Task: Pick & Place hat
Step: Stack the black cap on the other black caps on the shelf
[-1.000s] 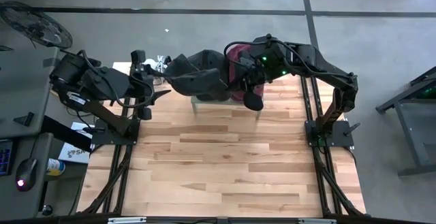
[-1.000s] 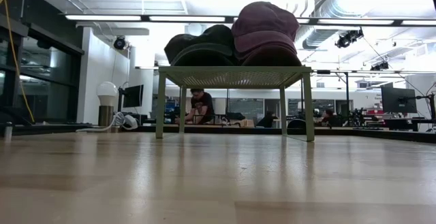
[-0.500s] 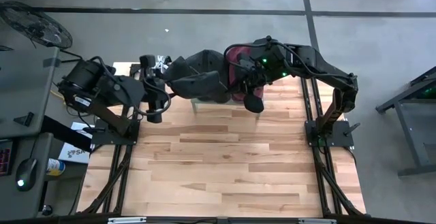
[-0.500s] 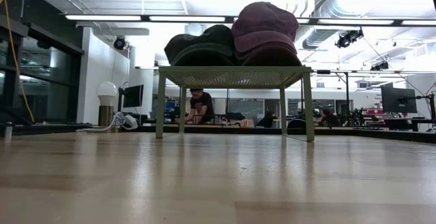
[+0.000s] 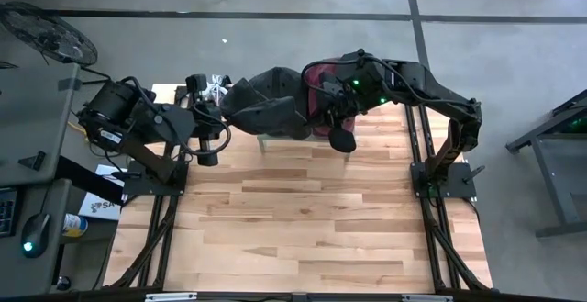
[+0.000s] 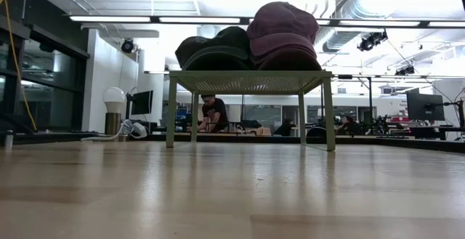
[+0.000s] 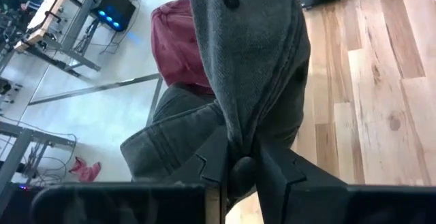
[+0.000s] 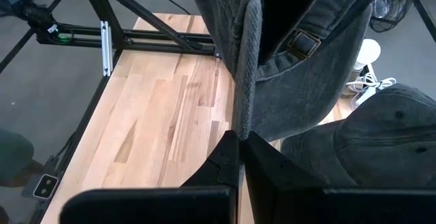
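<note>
At the far edge of the wooden table (image 5: 303, 210), a dark grey fabric cap (image 5: 266, 105) hangs stretched between both arms above a small pale green metal stand (image 6: 251, 81). The left gripper (image 7: 242, 166) is clamped tight on the cap's edge from the left, and the right gripper (image 8: 240, 146) pinches its stitched brim from the right. On the stand sit a maroon cap (image 6: 282, 32) and another dark cap (image 6: 214, 50), touching side by side.

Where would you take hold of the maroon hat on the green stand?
Probably the maroon hat by its brim edge, coming from above: it sits highest on the green stand, with a dark hat pressed against one side.
</note>
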`<state>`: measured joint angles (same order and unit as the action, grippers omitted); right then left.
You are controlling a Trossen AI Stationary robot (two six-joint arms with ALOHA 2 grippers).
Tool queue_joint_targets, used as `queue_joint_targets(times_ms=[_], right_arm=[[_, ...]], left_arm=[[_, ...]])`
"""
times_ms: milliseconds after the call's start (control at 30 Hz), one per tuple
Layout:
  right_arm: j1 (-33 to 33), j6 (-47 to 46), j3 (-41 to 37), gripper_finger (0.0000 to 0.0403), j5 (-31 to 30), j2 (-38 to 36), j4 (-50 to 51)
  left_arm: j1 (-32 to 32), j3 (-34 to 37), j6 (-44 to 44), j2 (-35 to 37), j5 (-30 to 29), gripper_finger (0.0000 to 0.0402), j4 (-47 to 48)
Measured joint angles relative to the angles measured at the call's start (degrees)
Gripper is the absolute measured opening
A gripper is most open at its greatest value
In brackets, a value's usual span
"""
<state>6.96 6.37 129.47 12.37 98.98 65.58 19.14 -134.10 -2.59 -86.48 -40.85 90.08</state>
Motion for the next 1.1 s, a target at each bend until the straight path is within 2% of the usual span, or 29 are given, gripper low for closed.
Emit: queue_joint_targets(times_ms=[133,300,600,800,1100], right_arm=[[0.0,0.0,0.0,0.0007,0.0,0.0,0.0],[0.0,-0.5,0.0,0.0047,-0.4,0.0,-0.3],[0.2,-2.2,0.0,0.0124,-8.7,-3.1,-0.2],[0.2,-3.9,0.0,0.0139,-12.0,-5.0,-0.2],[0.2,-4.3,0.0,0.014,-14.6,-6.6,-0.1]], left_arm=[[0.0,0.0,0.0,0.0,0.3,0.0041,0.0],[0.0,-0.3,0.0,0.0,0.4,0.0041,0.0],[-0.3,-0.9,-1.2,0.5,-1.1,0.0041,-1.5],[-6.8,-0.9,-6.4,0.5,1.2,0.0041,-6.6],[-23.3,-0.9,-12.0,0.0,16.1,0.0041,-7.2]])
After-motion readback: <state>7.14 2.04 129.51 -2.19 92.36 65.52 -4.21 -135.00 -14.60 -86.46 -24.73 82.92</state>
